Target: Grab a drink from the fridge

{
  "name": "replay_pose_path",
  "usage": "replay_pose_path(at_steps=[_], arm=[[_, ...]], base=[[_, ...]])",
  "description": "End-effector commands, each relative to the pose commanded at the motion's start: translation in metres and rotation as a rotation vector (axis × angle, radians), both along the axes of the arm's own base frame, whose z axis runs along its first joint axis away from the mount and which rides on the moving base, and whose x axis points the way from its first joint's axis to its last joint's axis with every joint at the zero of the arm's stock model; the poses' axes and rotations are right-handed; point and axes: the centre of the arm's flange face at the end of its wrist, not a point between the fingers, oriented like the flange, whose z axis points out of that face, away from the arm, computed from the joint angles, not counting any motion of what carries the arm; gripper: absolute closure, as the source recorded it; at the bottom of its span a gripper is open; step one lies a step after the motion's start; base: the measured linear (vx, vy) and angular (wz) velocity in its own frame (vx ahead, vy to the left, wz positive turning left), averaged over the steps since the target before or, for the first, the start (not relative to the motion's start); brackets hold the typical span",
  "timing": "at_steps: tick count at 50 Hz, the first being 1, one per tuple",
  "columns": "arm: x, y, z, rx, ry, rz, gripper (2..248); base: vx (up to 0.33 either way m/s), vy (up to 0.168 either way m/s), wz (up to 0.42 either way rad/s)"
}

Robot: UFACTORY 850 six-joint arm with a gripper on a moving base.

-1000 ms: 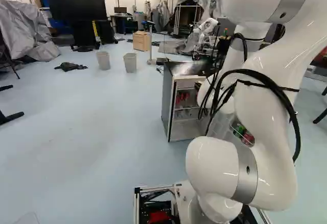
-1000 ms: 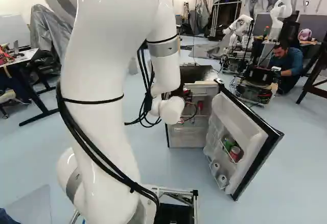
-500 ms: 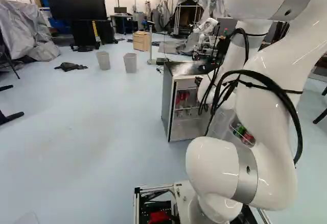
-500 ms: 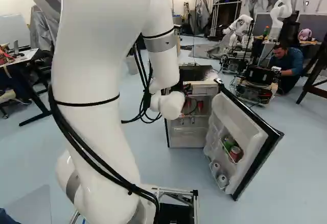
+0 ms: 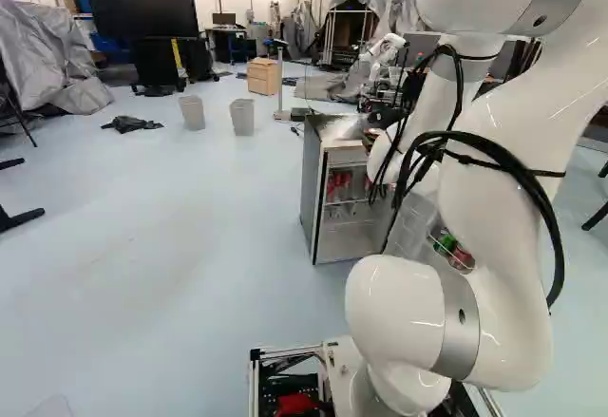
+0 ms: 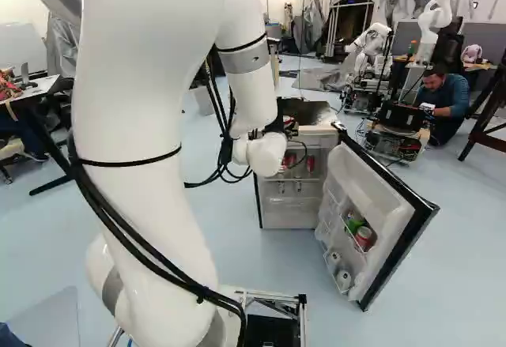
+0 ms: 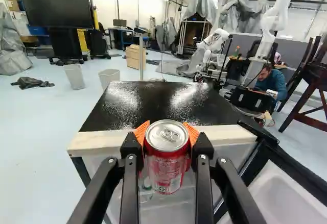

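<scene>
A black gripper pinches a red drink can before the open fridge, at center in the right base view, its door swung toward lower right; the grab looks done, perhaps only drawing clear left.

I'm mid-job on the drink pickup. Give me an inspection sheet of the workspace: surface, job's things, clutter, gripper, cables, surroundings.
Surface: fridge top black and glossy, pale specks across it.
Job's things: held red can upright; fridge door open, with a green can and a second red can in it.
Clutter: two bins and a dark cloth on the floor.
Gripper: shut on the held red can, orange pads either side.
Cables: black cables strapped to the arm, looping near its wrist.
Surroundings: another robot beyond the fridge; large screen.
</scene>
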Motion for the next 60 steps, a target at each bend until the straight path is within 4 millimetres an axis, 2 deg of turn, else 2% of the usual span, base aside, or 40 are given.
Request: replay_pose_path(at_steps=[18,60], arm=[[0.022,-0.003,0.014,-0.018,-0.039,0.014,150],[0.085,-0.01,0.005,-0.028,-0.037,0.045,150]], base=[[0.0,0.0,0.0],[0.0,0.0,0.0]])
